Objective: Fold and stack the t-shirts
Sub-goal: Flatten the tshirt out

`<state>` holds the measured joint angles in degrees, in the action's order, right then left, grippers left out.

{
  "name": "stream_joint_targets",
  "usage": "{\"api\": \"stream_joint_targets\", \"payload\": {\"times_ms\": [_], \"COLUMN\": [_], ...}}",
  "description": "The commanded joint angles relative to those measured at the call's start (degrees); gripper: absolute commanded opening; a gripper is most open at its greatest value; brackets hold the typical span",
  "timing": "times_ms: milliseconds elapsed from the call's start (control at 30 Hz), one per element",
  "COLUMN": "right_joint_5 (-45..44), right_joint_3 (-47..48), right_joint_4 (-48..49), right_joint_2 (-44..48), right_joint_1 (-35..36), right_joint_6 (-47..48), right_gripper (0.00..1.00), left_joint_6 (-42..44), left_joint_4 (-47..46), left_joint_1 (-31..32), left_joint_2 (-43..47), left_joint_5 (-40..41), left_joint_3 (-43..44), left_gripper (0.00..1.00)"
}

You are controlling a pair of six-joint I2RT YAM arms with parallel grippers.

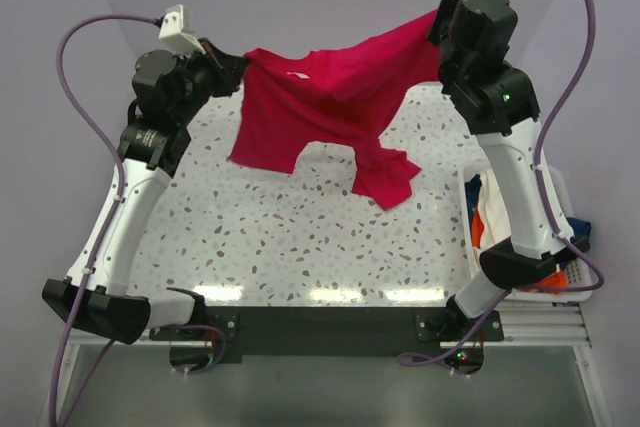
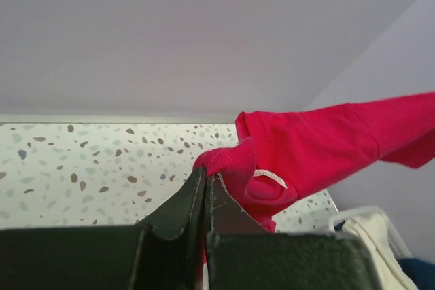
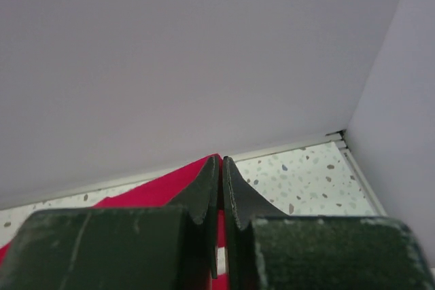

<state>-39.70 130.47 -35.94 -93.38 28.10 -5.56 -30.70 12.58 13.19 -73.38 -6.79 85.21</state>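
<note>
A crimson-red t-shirt (image 1: pixel 330 97) hangs stretched in the air above the speckled table (image 1: pixel 300 237), held between both arms. My left gripper (image 1: pixel 238 65) is shut on its left end near the collar; the wrist view shows red cloth (image 2: pixel 306 147) with a white label pinched at the jaws (image 2: pixel 206 176). My right gripper (image 1: pixel 440 22) is shut on the shirt's right end, and red cloth (image 3: pixel 156 188) runs between its fingers (image 3: pixel 221 162). The shirt's lower parts dangle toward the table. More t-shirts, cream-white, orange and dark blue, lie in the basket (image 1: pixel 565 197) at the right.
The white slatted basket stands at the table's right edge beside the right arm; its rim and a cream-white shirt (image 2: pixel 370 236) show in the left wrist view. Pale walls close the back and both sides.
</note>
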Motion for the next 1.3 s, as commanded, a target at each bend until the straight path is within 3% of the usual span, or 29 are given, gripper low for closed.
{"api": "stream_joint_targets", "payload": {"times_ms": [0, 167, 333, 533, 667, 800, 867, 900, 1000, 1133, 1267], "right_joint_5": [-4.95, -6.0, -9.95, -11.19, -8.11, -2.07, 0.31, 1.46, 5.5, 13.13, 20.52], "right_joint_3": [4.79, 1.2, -2.41, -2.68, 0.91, 3.64, 6.62, 7.68, 11.9, 19.01, 19.12], "right_joint_4": [6.76, 14.31, 22.39, 27.06, 25.14, 23.64, 22.59, 22.24, 22.06, 21.0, 22.14], "right_joint_2": [1.53, 6.01, 12.16, 15.16, 12.28, 5.6, -0.61, -2.75, -13.26, -25.95, -33.52], "right_joint_1": [-0.5, -0.5, -0.5, -0.5, -0.5, -0.41, -0.5, -0.5, -0.5, -0.5, -0.41], "right_joint_6": [3.63, 5.29, 9.86, 13.56, 12.34, 11.63, 10.84, 10.84, 10.75, 6.72, -0.92], "right_gripper": [0.0, 0.0, 0.0, 0.0, 0.0, 0.0, 0.0, 0.0, 0.0, 0.0, 0.0], "left_joint_6": [2.57, 3.63, 2.32, -0.32, 1.16, 3.1, -0.66, -2.51, -6.47, -9.89, -11.58], "left_joint_4": [-1.86, -1.77, -3.35, -6.07, -4.15, 3.22, 4.03, 3.6, 2.46, 0.52, -0.89], "left_joint_1": [3.06, 6.58, 7.99, 9.13, 9.05, 6.52, 2.13, -3.29, -9.91, -15.9, -21.97], "left_joint_2": [-0.09, -0.36, -0.53, -1.23, 0.08, 0.17, 0.43, 0.61, 1.49, 2.02, 1.76], "left_joint_5": [-6.04, -8.15, -15.26, -22.74, -18.63, -5.99, -5.87, -8.04, -7.54, -5.6, -5.08], "left_joint_3": [5.39, 12.87, 19.01, 21.49, 19.91, 18.24, 13.78, 11.49, -1.31, -12.85, -21.91], "left_gripper": [0.0, 0.0, 0.0, 0.0, 0.0, 0.0, 0.0, 0.0, 0.0, 0.0, 0.0]}}
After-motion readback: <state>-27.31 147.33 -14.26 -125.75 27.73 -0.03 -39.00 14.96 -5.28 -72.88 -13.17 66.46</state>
